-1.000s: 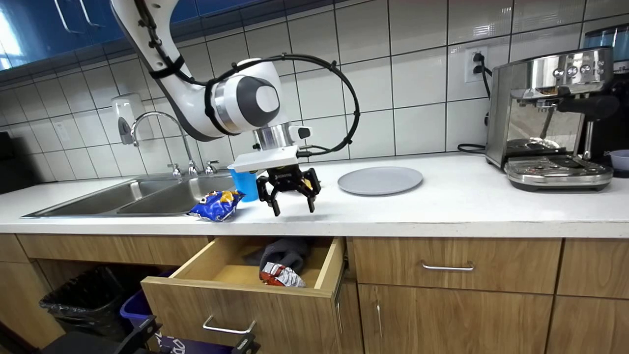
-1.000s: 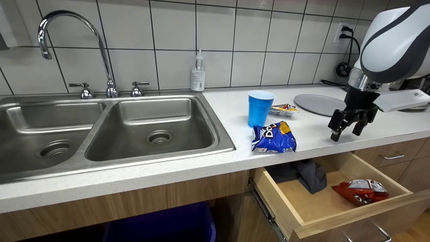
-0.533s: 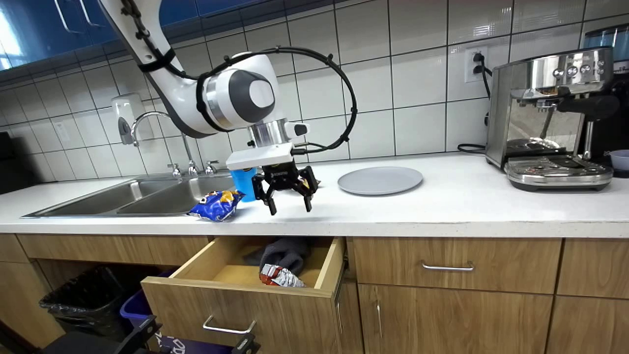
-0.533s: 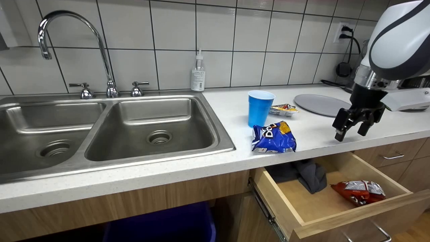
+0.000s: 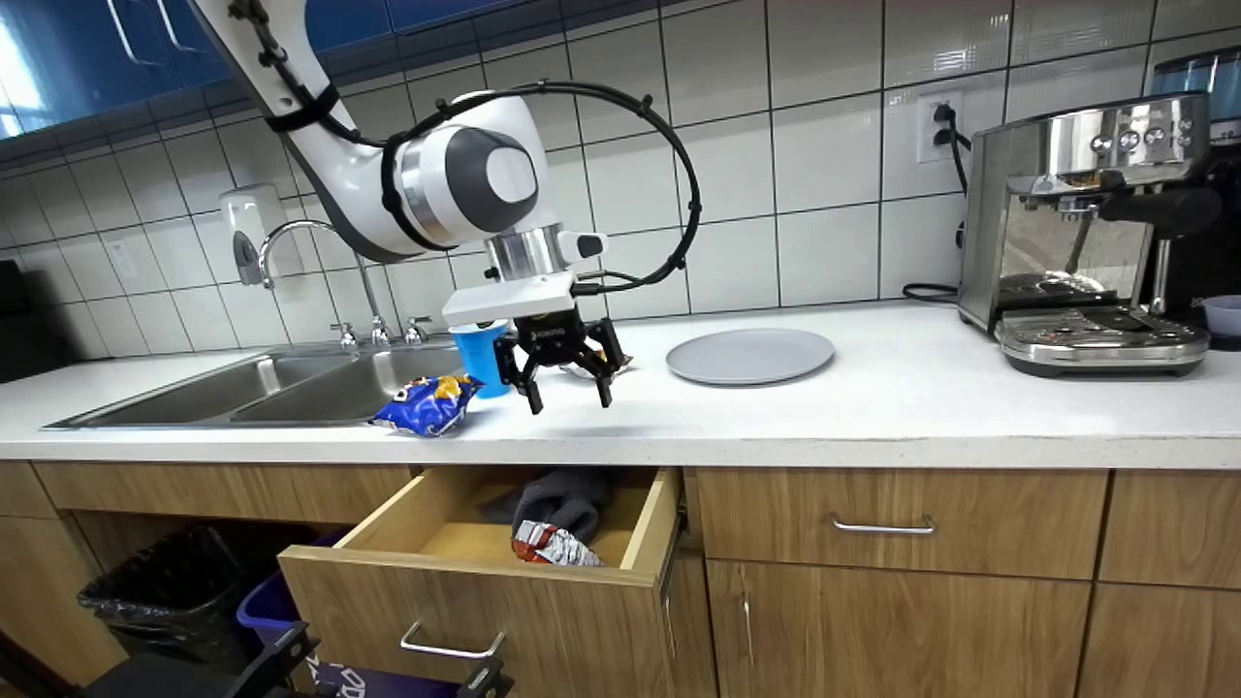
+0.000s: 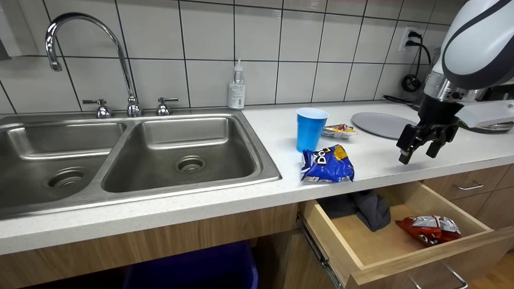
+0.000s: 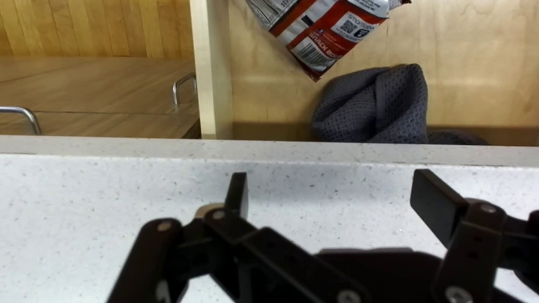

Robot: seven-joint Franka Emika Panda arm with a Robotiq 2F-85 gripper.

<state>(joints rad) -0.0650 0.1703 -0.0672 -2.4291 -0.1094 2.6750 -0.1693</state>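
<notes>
My gripper (image 5: 570, 399) hangs above the white countertop near its front edge, open, with nothing between its black fingers (image 7: 238, 193). Below and in front of it, a drawer (image 5: 465, 601) is pulled out. Inside lie a red and silver snack bag (image 6: 429, 229) and a crumpled dark grey cloth (image 6: 373, 210). The wrist view also shows that red bag (image 7: 320, 31), cut off at the top edge, and the cloth (image 7: 374, 105) partly under the counter lip. Beside the sink, a blue chip bag (image 6: 328, 164) rests on the counter.
A blue cup (image 6: 310, 130) stands behind the blue bag, with a small snack pack (image 6: 339, 131) next to it. A grey plate (image 5: 751, 357), an espresso machine (image 5: 1086, 242) and a double sink (image 6: 188, 156) share the counter. A bottle (image 6: 237, 90) stands by the wall.
The open gripper has moved a short way sideways, leftward in an exterior view, then risen slightly. The red bag in the drawer has shifted very slightly.
</notes>
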